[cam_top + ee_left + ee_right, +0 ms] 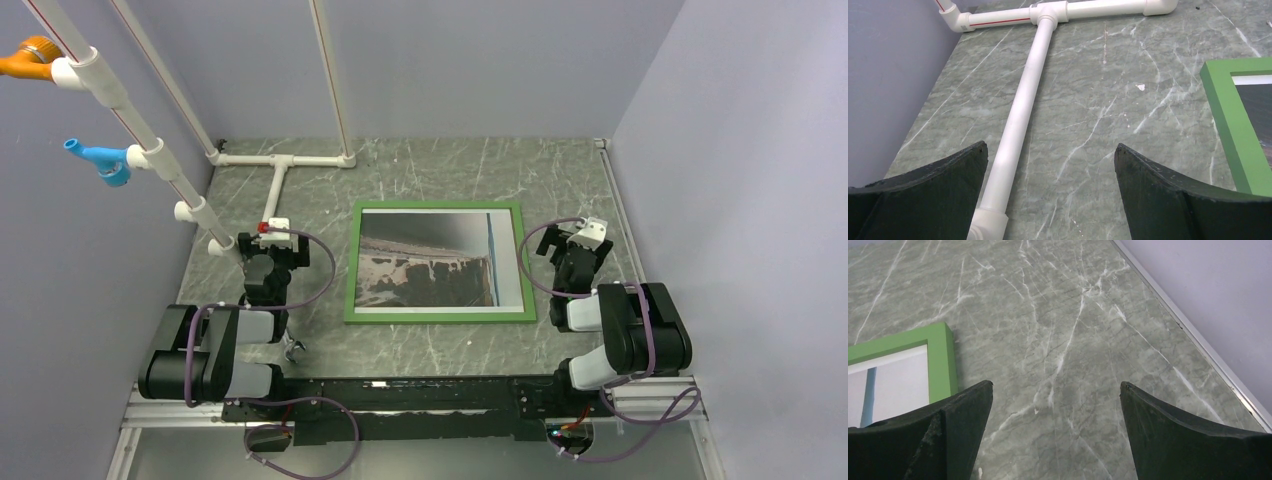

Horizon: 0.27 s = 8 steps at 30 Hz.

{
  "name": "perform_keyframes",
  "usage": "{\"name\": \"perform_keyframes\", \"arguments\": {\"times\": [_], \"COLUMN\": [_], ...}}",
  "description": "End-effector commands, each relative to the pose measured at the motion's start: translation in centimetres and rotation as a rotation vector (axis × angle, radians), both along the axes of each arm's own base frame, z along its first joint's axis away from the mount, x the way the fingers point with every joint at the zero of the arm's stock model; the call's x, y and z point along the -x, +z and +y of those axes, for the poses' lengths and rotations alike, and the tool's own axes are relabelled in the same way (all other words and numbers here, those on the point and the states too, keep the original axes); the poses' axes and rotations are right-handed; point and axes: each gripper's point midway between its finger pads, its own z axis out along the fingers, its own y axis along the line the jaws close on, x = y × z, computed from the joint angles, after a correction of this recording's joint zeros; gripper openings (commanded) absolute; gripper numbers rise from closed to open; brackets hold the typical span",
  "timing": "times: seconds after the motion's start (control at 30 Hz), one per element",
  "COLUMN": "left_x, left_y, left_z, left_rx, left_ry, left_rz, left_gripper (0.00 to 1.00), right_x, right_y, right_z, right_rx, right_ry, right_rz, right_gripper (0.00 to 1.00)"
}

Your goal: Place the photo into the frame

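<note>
Centrally lay frame (pixel 437 313), photo (pixel 420 265) inside; likely stiff, fragile, best held by border. Left gripper (pixel 1050 147), right gripper (pixel 1056 385): jaws spread, empty.

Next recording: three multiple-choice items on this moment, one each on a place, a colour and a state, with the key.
1. Where does the frame lie?
A) flat between the left arm and the right arm
B) leaning on the far wall
C) propped on a stand

2. What colour is its upward border?
A) tan
B) green
C) black

3. How do the fingers of the left gripper stand?
A) closed together
B) clamped on the frame
C) apart, holding nothing

Key:
1 A: the top view shows it there.
2 B: green in every view.
3 C: bare table shows between them.
</note>
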Motion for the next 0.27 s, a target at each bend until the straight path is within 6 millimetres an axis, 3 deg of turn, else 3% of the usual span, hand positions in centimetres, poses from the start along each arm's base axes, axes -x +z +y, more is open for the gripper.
{"name": "perform_keyframes", "arguments": {"times": [0.0,0.23], "left_x": [-0.82,-0.89], "left_y": [1.66,1.56], "left_z": [0.08,0.04], "left_rx": [0.02,0.022], "left_ry": [0.007,0.006], "left_rz": [-0.053,-0.047], "left_gripper": [0.99,0.99], "right_x": [-0.65,-0.66], "right_y": [1.35,1.33], "right_z": [-0.39,-0.37], "right_rx": [-0.008,-0.01], "right_ry": [-0.024,-0.024], "right_rz": [-0.052,-0.051], "right_gripper": [1.0,1.0]}}
